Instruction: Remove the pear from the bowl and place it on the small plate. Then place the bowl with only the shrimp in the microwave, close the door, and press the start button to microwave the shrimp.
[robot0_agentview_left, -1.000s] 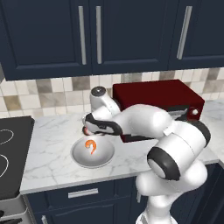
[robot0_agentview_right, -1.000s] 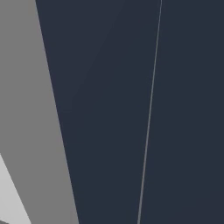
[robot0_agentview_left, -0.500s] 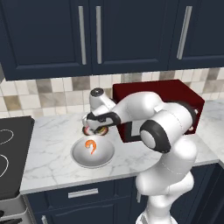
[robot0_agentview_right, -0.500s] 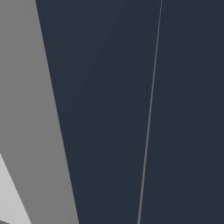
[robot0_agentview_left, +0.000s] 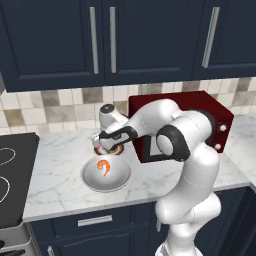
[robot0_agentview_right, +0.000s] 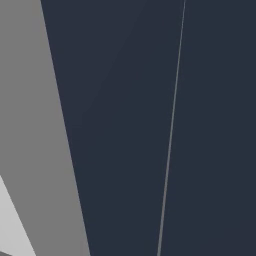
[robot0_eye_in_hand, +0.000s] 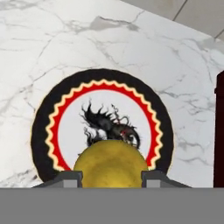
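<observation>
The arm is over the small plate (robot0_eye_in_hand: 103, 131), and the gripper (robot0_eye_in_hand: 110, 178) is grasping the pear (robot0_eye_in_hand: 110, 162) just above it; shrimp (robot0_agentview_left: 103, 167) sits alone in the bowl (robot0_agentview_left: 119, 179) on the desk (robot0_agentview_left: 60, 185).

The pear (robot0_eye_in_hand: 110, 164) hides part of the small plate's (robot0_eye_in_hand: 43, 127) centre.

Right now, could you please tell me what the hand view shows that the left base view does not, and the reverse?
Hand view alone: the small plate's dragon-like centre and zigzag ring, and the yellow pear between the end effector's fingers, above the plate.

Left base view alone: the bowl holding just the shrimp, the stovetop, and the navy cabinets.

Both: the marble counter, the plate and the dark red oven.
</observation>
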